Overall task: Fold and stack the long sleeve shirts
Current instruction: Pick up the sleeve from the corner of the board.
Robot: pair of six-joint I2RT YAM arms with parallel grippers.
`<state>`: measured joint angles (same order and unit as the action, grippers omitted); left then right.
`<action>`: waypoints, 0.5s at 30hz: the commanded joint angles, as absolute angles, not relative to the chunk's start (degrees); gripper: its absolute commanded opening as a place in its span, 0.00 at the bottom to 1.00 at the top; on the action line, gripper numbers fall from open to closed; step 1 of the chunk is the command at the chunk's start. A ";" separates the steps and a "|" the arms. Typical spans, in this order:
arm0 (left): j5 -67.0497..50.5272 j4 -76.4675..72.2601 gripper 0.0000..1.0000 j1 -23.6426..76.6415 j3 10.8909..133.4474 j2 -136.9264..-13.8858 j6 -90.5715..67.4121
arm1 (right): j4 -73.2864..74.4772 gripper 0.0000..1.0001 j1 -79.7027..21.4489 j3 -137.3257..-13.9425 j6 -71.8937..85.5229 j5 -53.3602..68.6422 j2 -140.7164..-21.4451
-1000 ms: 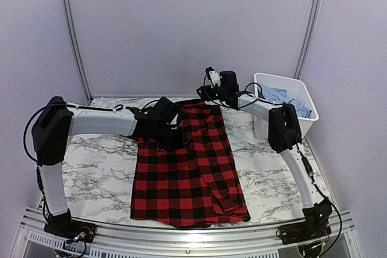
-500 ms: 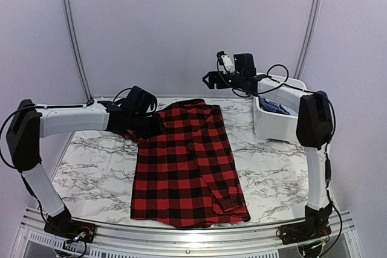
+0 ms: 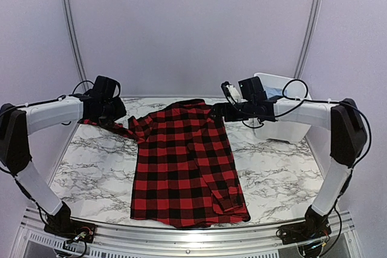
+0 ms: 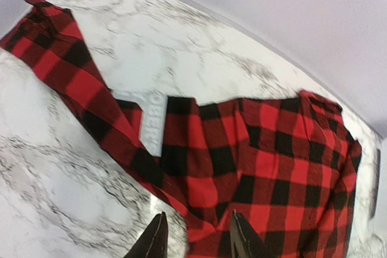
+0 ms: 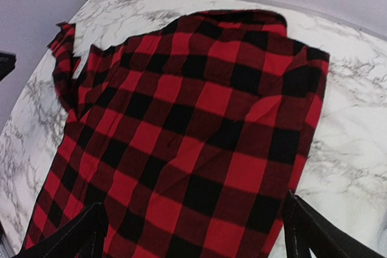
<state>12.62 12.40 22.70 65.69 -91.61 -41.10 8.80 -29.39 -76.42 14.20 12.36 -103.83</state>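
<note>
Marble table (image 3: 91,167); flannel shirt (image 3: 187,173) flat; tub (image 3: 285,131) contents unclear.

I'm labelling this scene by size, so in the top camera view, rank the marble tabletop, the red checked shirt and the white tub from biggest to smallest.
Largest: marble tabletop.
Next: red checked shirt, covering the tabletop's middle.
Smallest: white tub. It sits farther from the camera, but the gap looks clear.

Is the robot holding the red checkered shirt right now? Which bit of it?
Nothing, it seems. The left fingers and the right fingers are spread open over the shirt, which lies loose on the table, not pinched anywhere.
</note>
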 commanded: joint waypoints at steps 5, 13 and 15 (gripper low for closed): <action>23.55 16.52 0.38 12.10 72.21 -99.80 -47.38 | 8.36 0.95 -36.99 -67.08 17.48 9.19 -92.18; 24.02 19.50 0.37 6.78 81.15 -109.40 -50.40 | 8.09 0.95 -41.19 -61.11 18.77 7.42 -87.16; 23.77 19.81 0.38 5.36 81.59 -110.81 -51.90 | 8.11 0.95 -41.42 -60.17 19.20 7.43 -86.28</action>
